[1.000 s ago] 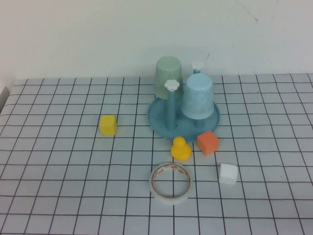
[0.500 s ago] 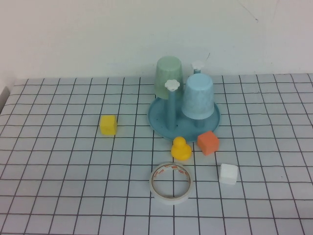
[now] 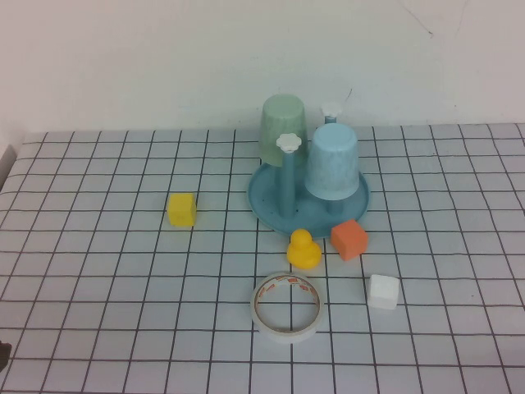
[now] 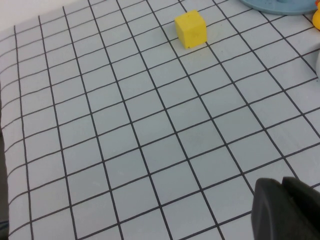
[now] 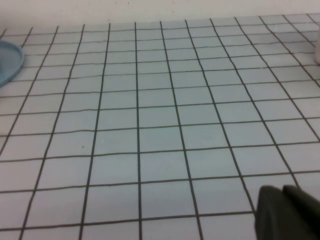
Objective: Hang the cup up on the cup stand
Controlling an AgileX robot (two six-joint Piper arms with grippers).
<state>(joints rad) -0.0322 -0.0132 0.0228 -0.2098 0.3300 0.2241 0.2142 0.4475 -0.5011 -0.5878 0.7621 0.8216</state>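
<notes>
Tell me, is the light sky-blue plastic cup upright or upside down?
Upside down: the light sky-blue plastic cup shows its narrow closed end on top, over the blue cup stand.

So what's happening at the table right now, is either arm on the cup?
Neither. The cup already sits upside down on the cup stand, beside a green cup. The left gripper hangs shut over bare grid near the yellow block; the right gripper is shut too, over the table off to the stand's side. Nothing is held.
</notes>
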